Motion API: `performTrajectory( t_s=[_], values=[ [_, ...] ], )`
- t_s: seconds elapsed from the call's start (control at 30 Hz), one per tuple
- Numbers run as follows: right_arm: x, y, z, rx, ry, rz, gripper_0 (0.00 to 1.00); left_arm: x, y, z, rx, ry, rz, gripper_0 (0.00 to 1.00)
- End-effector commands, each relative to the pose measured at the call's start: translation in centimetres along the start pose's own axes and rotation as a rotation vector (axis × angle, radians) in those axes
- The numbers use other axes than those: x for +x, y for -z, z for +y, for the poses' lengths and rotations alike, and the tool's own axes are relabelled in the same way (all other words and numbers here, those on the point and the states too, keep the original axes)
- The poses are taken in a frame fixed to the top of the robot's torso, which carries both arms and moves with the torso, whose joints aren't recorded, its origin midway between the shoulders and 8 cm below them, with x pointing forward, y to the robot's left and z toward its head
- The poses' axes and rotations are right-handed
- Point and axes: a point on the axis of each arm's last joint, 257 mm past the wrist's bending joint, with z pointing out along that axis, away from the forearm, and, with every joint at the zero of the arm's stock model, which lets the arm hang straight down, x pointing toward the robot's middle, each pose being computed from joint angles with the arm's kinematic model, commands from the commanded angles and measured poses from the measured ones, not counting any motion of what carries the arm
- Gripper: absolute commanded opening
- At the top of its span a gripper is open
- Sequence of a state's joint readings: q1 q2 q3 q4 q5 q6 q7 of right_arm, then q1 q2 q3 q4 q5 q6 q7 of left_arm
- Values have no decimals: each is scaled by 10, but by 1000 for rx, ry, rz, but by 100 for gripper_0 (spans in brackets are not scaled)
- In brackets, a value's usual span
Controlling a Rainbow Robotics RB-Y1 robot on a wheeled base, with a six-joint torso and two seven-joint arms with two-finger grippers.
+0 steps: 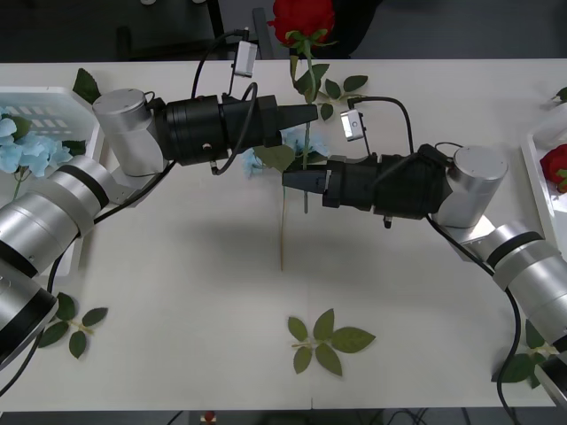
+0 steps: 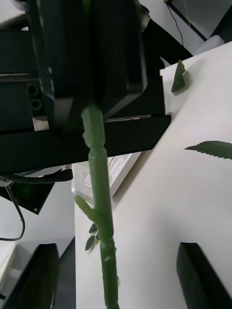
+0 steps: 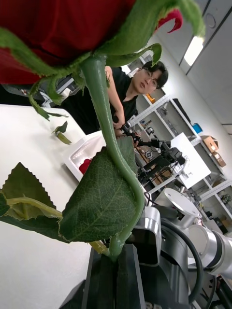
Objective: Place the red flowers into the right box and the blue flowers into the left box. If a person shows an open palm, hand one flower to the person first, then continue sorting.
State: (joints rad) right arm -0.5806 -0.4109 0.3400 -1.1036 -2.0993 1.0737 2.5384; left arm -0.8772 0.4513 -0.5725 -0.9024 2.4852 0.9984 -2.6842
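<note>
White table [image 1: 177, 266] mid-span: left gripper [image 1: 306, 113] clenched and right gripper [image 1: 297, 180] still closing on one rose [image 1: 302, 19] stem, held above the table centre; risk is tugging apart and snapping or dropping it during handover.
</note>
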Motion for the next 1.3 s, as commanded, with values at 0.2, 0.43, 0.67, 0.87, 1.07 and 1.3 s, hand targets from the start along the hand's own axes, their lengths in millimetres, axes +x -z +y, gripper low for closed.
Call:
performTrajectory(
  t_s=[0.2,0.43,0.67,0.87,1.07,1.3],
  values=[
    [-21,-15,16,-37,69,-30,0,-5,-7,-10,23,-25,-11,0],
    [-25,-14,19,-45,72,-46,0,-4,-6,-9,21,-24,-10,0],
    [-31,-9,20,-52,78,-60,0,-5,-6,-9,21,-25,-11,0],
    [-36,13,20,-62,90,-50,0,-4,-6,-9,22,-24,-9,0],
    [-38,27,18,-59,91,-37,0,-3,0,-4,10,-1,-28,100],
    [-45,32,16,-50,92,-53,0,-1,0,-7,25,4,-25,100]
  ],
)
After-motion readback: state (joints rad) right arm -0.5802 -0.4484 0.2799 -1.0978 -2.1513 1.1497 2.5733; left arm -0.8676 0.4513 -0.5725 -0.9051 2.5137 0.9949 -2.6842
